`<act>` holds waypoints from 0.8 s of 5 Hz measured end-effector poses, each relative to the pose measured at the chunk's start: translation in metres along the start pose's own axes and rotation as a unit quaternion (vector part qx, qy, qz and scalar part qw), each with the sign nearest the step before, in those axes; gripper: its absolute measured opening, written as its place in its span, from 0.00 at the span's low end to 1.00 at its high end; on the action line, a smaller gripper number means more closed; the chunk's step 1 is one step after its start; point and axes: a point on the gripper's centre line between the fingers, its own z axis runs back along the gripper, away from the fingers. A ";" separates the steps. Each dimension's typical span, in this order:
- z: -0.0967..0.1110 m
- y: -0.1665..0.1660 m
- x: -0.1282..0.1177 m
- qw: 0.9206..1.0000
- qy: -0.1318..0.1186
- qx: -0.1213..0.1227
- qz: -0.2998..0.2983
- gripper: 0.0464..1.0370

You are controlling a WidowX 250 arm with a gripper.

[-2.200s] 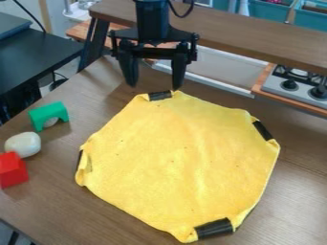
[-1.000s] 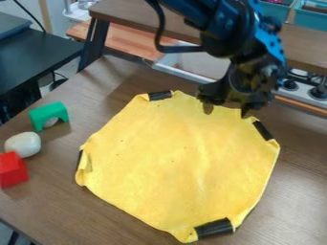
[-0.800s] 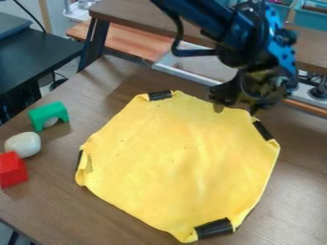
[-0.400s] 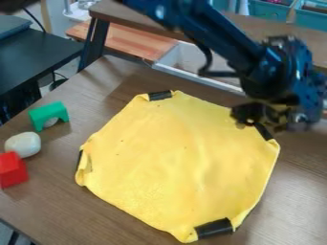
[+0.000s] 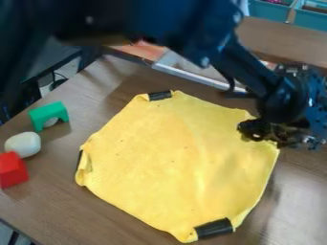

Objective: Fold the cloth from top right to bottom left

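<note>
You are working with a yellow cloth (image 5: pixel 172 162) that is lying spread out and unfolded on the brown table (image 5: pixel 57 210). The gripper (image 5: pixel 265 137) is hanging at the cloth's upper-right edge, overlapping it from this viewpoint. You are not getting enough detail to tell how far open the gripper is, or whether it is holding any fabric.

CAUTION: If the gripper is sitting slightly high or off the edge, you are risking an empty pull. If it is pressing too low, you are risking dragging the whole sheet, since nothing is visibly anchoring it. If it is catching only a thin pinch, the corner is likely slipping out midway and leaving a partial fold. If you are steering too far left on the diagonal, you are skewing the crease.

MATERIALS: The cloth is showing a soft, matte, slightly fuzzy surface with shallow ripples, and its outline is forming a rough octagon. Smooth, dark strips are marking its top corner (image 5: pixel 159 95), left edge (image 5: pixel 79 160) and bottom corner (image 5: pixel 214 228). The table is displaying a wood-like grain. To the left, you are seeing a green arched block (image 5: pixel 49 114), a rounded white piece (image 5: pixel 24 144) and an angular red block (image 5: pixel 13 170)
</note>
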 end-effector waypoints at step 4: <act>-0.029 -0.028 0.006 1.000 0.000 0.015 -0.003 0.96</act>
